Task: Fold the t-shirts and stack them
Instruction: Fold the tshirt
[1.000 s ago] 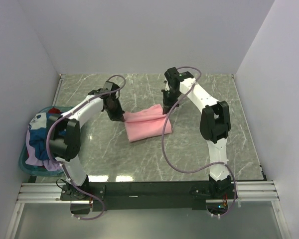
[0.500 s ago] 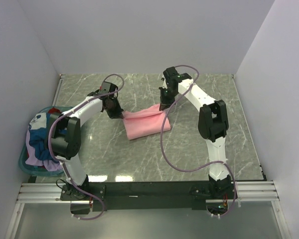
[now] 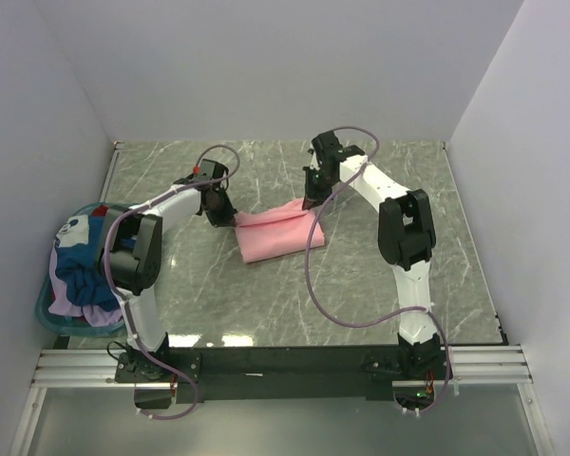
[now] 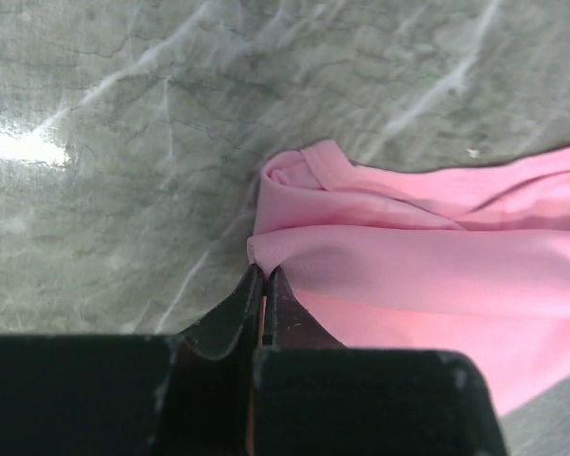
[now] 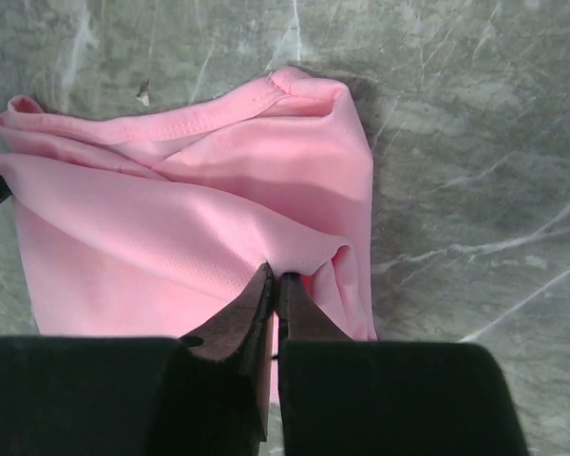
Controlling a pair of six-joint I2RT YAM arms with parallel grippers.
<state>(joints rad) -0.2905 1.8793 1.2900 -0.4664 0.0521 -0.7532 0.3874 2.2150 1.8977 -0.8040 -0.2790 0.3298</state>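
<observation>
Pressed almost together at the left gripper (image 4: 263, 271), pinching a fold at the corner of the pink t-shirt (image 4: 408, 275), with cloth spreading ahead and to the right of the tips. Likewise at the right gripper (image 5: 274, 275): closed on a pink edge, with cloth ahead and to the left. Compared with a second ago, carried slightly farther ahead at both ends with the held edge lowered; probably mid-fold, though hard to confirm from above. Leaves bare marble table (image 3: 361, 285) ahead of and beside both jaws for laying the fold down. Keeps the other t-shirts (image 3: 76, 266) bunched in the teal basket (image 3: 47, 309), well apart from the left jaws, not yet folded.
</observation>
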